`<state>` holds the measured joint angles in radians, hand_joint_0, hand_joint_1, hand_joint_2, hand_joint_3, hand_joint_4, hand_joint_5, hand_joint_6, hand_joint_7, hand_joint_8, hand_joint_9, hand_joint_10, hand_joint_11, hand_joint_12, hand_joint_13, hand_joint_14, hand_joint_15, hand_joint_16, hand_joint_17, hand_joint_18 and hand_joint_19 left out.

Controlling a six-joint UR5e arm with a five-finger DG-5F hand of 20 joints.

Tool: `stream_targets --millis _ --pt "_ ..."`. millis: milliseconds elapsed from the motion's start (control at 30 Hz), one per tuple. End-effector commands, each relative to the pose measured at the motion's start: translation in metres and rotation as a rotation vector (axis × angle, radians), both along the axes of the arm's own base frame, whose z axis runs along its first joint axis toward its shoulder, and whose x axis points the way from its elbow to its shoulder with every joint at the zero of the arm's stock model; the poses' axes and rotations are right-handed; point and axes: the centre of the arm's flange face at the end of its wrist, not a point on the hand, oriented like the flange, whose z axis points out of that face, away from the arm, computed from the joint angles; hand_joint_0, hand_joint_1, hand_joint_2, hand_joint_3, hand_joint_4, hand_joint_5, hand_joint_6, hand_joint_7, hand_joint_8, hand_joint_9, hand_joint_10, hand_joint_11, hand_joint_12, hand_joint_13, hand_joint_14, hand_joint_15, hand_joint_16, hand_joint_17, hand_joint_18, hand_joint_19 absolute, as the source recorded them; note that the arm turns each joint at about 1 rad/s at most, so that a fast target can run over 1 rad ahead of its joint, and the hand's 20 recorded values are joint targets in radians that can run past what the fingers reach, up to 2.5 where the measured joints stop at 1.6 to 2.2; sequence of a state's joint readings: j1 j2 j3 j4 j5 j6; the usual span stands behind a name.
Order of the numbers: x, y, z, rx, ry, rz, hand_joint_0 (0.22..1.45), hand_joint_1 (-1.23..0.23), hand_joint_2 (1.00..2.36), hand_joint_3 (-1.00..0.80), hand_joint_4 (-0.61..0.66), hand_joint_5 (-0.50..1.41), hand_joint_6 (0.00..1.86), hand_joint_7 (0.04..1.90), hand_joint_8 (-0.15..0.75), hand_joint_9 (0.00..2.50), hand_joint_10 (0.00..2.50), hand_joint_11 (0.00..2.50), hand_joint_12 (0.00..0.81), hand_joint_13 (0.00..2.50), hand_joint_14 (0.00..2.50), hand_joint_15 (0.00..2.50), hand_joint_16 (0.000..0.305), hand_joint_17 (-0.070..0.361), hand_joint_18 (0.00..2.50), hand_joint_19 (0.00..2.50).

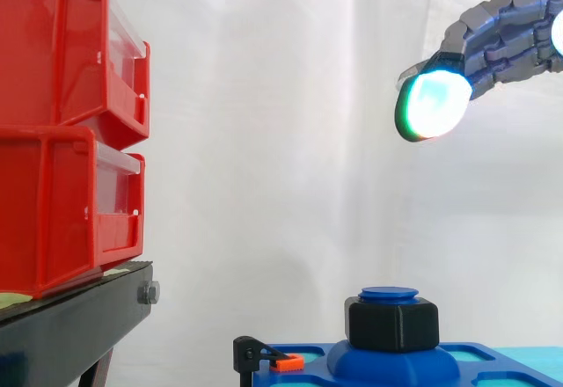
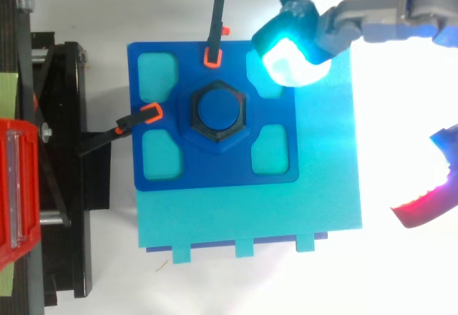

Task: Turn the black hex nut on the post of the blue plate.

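Note:
The black hex nut [image 1: 391, 324] [image 2: 217, 111] sits on the blue round-topped post [image 1: 389, 295] at the middle of the blue plate [image 2: 215, 172]. My hand [image 1: 501, 35] [image 2: 372, 21] hovers well above and to the right of the nut, touching nothing. Its fingers are spread and relaxed, so it is open. One cyan-green glowing fingertip [image 1: 433, 104] [image 2: 290, 46] hangs over the plate's far right corner. Another fingertip, glowing red [image 2: 422, 207], is off the plate's right side.
The plate lies on a cyan base [image 2: 315, 186], held by two black clamps with orange tips [image 2: 215, 25] [image 2: 122, 125]. Stacked red bins [image 1: 62, 132] stand on a black stand [image 1: 70, 321] to the left.

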<state>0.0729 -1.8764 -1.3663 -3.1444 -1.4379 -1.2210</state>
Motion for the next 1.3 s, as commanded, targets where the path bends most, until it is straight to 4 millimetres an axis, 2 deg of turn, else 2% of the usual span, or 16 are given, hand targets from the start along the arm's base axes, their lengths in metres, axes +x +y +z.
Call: stream_targets --millis 0,100,133,200,267,333,500,600,633,767,933,1133,1200,1267 --pt "-0.007 0.000 0.005 0.065 0.013 -0.034 0.43 -0.45 1.00 -0.50 0.10 -0.25 0.50 0.66 0.181 0.00 0.00 0.00 0.372 0.00 0.00 0.02 0.065 0.146 0.00 0.04" --pt "-0.011 0.001 0.008 0.087 0.030 -0.040 0.42 -0.44 1.00 -0.50 0.09 -0.26 0.50 0.65 0.172 0.00 0.00 0.00 0.368 0.00 0.00 0.02 0.065 0.146 0.00 0.03" --pt "-0.019 0.001 0.017 0.100 0.036 -0.050 0.42 -0.44 1.00 -0.50 0.09 -0.26 0.50 0.65 0.170 0.00 0.00 0.00 0.368 0.00 0.00 0.01 0.065 0.146 0.00 0.03" --pt "-0.022 0.002 0.019 0.107 0.037 -0.060 0.42 -0.44 1.00 -0.50 0.08 -0.26 0.50 0.64 0.170 0.00 0.00 0.00 0.368 0.00 0.00 0.01 0.065 0.146 0.00 0.02" --pt "-0.033 0.003 0.026 0.118 0.036 -0.095 0.42 -0.45 1.00 -0.50 0.08 -0.26 0.50 0.65 0.170 0.00 0.00 0.00 0.367 0.00 0.00 0.01 0.065 0.146 0.00 0.03" --pt "-0.035 0.004 0.024 0.120 0.040 -0.097 0.42 -0.44 1.00 -0.50 0.08 -0.26 0.50 0.64 0.168 0.00 0.00 0.00 0.368 0.00 0.00 0.01 0.065 0.147 0.00 0.03" --pt "-0.057 0.008 0.015 0.141 0.011 -0.106 0.42 -0.45 1.00 -0.50 0.08 -0.26 0.50 0.64 0.168 0.00 0.00 0.00 0.366 0.00 0.00 0.01 0.065 0.146 0.00 0.03" --pt "-0.074 0.006 0.008 0.171 -0.026 -0.112 0.42 -0.45 1.00 -0.50 0.08 -0.26 0.50 0.64 0.168 0.00 0.00 0.00 0.366 0.00 0.00 0.01 0.065 0.146 0.00 0.04" --pt "-0.084 0.005 0.000 0.191 -0.033 -0.117 0.42 -0.45 1.00 -0.50 0.08 -0.26 0.50 0.64 0.168 0.00 0.00 0.00 0.367 0.00 0.00 0.02 0.065 0.146 0.00 0.04" --pt "-0.090 0.004 -0.008 0.235 -0.076 -0.132 0.43 -0.45 1.00 -0.50 0.08 -0.26 0.50 0.64 0.168 0.00 0.00 0.00 0.365 0.00 0.00 0.01 0.065 0.146 0.00 0.03" --pt "-0.091 0.003 -0.007 0.297 -0.088 -0.145 0.43 -0.45 1.00 -0.50 0.09 -0.26 0.50 0.63 0.169 0.00 0.00 0.00 0.364 0.00 0.00 0.02 0.064 0.144 0.00 0.03" --pt "-0.091 0.001 -0.007 0.293 -0.089 -0.162 0.43 -0.45 1.00 -0.50 0.06 -0.26 0.50 0.63 0.157 0.00 0.00 0.00 0.360 0.00 0.00 0.01 0.063 0.142 0.00 0.04" --pt "-0.091 0.001 -0.008 0.290 -0.087 -0.160 0.43 -0.45 1.00 -0.50 0.04 -0.26 0.50 0.62 0.156 0.00 0.00 0.00 0.360 0.00 0.00 0.02 0.063 0.143 0.00 0.03" --pt "-0.091 0.001 -0.008 0.285 -0.085 -0.158 0.43 -0.45 1.00 -0.50 -0.05 -0.26 0.50 0.61 0.134 0.00 0.00 0.00 0.345 0.00 0.00 0.02 0.063 0.141 0.00 0.03"
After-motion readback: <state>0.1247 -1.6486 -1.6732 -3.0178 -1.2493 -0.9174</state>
